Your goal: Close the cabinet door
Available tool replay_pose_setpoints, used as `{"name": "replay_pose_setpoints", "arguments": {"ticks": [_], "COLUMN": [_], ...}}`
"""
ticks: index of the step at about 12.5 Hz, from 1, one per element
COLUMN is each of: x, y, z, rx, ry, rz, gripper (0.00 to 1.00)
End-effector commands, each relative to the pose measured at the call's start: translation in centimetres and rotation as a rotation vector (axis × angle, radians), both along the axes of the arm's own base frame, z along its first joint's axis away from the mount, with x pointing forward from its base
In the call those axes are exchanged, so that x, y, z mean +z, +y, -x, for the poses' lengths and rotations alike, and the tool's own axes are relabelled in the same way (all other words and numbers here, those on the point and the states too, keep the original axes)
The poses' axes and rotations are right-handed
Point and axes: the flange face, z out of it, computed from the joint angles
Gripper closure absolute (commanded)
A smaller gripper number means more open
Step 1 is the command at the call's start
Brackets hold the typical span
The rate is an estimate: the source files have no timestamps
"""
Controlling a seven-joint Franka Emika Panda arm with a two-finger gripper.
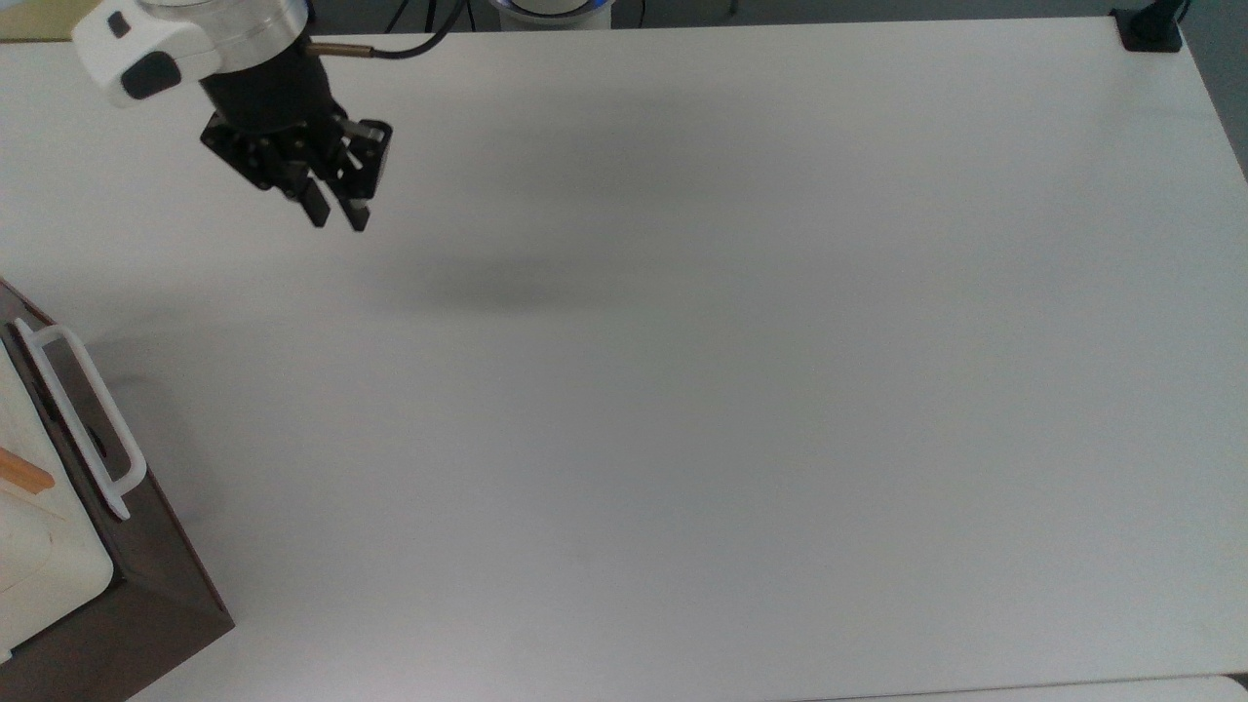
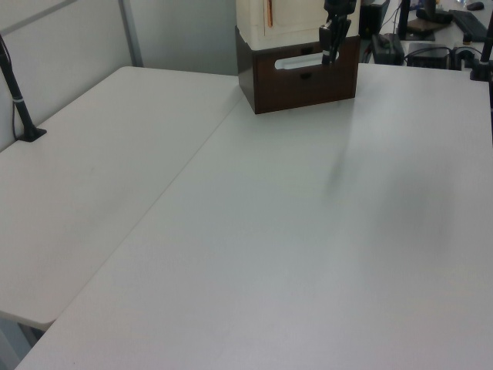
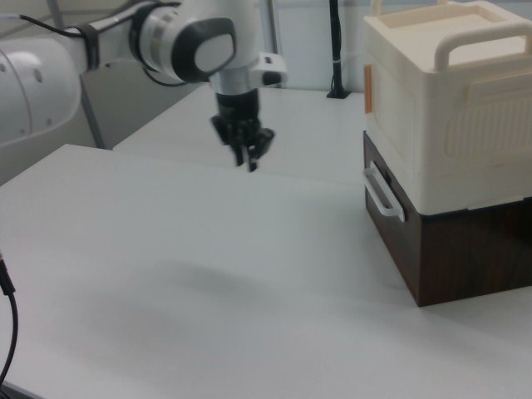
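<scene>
The cabinet (image 1: 146,585) stands at the top view's lower left, with a cream body over a dark brown base; it also shows as the cabinet (image 2: 300,81) and the cabinet (image 3: 449,141). The cabinet door (image 2: 296,15) is the cream front panel and lies flush with the body. Its copper-orange handle (image 3: 367,91) runs along one edge. My gripper (image 1: 338,220) hangs over bare table, well away from the cabinet toward the top view's upper right. It is open with a narrow gap and holds nothing. It also shows as the gripper (image 2: 328,58) and the gripper (image 3: 249,164).
A white loop handle (image 1: 83,419) sits on the dark brown front. A black clamp post (image 1: 1150,29) stands at the table's far right corner, another post (image 2: 21,108) at the left view's left. The white table (image 1: 682,390) spreads wide to the top view's right.
</scene>
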Motion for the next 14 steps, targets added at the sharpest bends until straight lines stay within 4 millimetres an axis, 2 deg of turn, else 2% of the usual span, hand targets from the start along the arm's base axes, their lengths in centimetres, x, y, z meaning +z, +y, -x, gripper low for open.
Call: {"name": "replay_pose_setpoints", "arguments": {"ticks": [1,2,4,7,10,13,14], "x": [0.9,1.5,1.7,2.5,2.6,2.8,3.2], "y": [2.8,3.4,3.8,3.9,4.9,4.7,4.1], "z": [3.2,4.4,5.1,5.8,7.3,7.1,6.6], "rx": [0.106,0.126,0.14,0.217,0.247,0.236,0.219], "ry": [0.136,0.185,0.224,0.227,0.325,0.313,0.265], "rz": [-0.034,-0.044,-0.037,-0.014,0.03,0.04,0.048], "gripper": [0.52,0.35,0.0,0.0,0.0,0.0,0.0]}}
